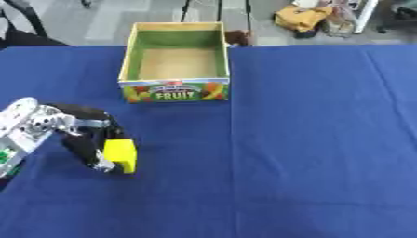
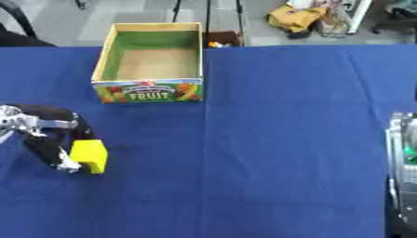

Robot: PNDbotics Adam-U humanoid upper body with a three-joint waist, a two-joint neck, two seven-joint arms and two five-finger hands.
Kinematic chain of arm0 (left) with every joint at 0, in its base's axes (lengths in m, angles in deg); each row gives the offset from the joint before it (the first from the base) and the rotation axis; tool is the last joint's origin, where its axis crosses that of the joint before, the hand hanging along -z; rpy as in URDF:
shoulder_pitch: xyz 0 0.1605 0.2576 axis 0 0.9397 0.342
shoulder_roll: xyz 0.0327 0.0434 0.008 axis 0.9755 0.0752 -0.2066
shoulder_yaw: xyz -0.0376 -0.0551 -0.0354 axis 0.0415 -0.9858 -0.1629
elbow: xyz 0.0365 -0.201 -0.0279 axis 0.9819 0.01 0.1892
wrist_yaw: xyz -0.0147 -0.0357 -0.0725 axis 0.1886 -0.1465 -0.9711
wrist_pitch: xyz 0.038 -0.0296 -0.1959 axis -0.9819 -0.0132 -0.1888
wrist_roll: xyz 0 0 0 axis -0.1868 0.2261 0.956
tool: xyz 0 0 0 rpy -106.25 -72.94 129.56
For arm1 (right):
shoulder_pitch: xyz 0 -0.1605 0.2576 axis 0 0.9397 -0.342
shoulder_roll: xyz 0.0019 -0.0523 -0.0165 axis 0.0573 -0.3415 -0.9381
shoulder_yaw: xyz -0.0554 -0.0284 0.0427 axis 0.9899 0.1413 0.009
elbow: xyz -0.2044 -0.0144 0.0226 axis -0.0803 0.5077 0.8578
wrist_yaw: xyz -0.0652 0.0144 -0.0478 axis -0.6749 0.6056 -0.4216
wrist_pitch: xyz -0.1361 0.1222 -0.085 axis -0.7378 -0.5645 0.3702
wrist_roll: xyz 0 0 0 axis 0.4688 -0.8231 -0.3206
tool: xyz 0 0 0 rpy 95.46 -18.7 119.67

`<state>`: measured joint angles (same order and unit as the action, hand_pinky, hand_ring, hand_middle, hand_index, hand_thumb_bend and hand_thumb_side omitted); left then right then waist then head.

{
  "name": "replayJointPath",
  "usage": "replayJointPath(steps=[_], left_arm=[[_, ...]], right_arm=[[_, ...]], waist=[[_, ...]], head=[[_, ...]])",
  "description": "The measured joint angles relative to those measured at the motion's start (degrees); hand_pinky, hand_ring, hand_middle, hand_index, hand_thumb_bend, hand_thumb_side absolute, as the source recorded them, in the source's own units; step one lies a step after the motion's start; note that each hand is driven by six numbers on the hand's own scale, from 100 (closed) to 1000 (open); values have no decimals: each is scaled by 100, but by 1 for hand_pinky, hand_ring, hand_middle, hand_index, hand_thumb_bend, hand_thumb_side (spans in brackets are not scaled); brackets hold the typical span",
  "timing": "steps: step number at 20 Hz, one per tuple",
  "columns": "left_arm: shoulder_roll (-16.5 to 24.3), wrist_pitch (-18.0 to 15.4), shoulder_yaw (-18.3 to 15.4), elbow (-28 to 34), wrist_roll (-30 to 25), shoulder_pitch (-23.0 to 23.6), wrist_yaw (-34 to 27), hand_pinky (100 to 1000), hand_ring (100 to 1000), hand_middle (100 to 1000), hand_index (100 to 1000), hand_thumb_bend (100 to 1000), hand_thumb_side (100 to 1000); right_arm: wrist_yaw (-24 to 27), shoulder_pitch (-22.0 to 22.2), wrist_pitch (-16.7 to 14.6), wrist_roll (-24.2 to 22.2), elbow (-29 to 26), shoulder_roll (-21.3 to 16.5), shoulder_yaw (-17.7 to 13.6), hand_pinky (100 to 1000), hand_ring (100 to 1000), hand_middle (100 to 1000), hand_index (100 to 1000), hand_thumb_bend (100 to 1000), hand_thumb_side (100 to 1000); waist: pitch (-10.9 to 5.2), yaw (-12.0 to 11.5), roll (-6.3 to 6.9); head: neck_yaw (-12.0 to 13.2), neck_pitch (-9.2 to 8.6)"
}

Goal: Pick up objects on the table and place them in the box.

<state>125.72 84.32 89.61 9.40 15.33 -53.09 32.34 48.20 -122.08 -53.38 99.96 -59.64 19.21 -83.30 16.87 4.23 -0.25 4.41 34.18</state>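
A yellow block (image 1: 120,155) sits low over the blue table (image 1: 309,139) at the left, held between the curled fingers and thumb of my left hand (image 1: 85,139). The black hand reaches in from the left edge on a silver wrist. The open cardboard fruit box (image 1: 175,62) with green inner walls stands at the back centre-left, well beyond the block, and its brown floor is bare. My right arm (image 2: 401,158) shows only as a silver and black part at the right edge of the right eye view; its hand is out of sight.
Beyond the table's far edge lies a grey floor with a yellow bag (image 1: 303,17) and chair legs. Blue cloth stretches from the middle to the right of the table.
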Motion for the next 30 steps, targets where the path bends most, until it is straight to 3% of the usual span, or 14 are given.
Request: replayJointPath(steps=[7,23,30], left_arm=[[-46,24,-3,-50,192,17,47,407,516,440,614,375,537],[117,181,-325,483,555,-11,162,389,490,423,595,188,535],[275,314,-513,803,513,-190,152,386,494,419,594,171,544]], right_arm=[[0,-1,9,25,0,1,-24,724,819,629,844,100,926],[0,11,26,47,0,1,-25,725,819,630,844,100,926],[0,17,32,43,0,-1,-25,725,819,630,844,100,927]], waist=[[2,1,-17],[-10,-39,-18],[-35,-77,-1]], head=[[1,-3],[-2,-17],[-1,-47]])
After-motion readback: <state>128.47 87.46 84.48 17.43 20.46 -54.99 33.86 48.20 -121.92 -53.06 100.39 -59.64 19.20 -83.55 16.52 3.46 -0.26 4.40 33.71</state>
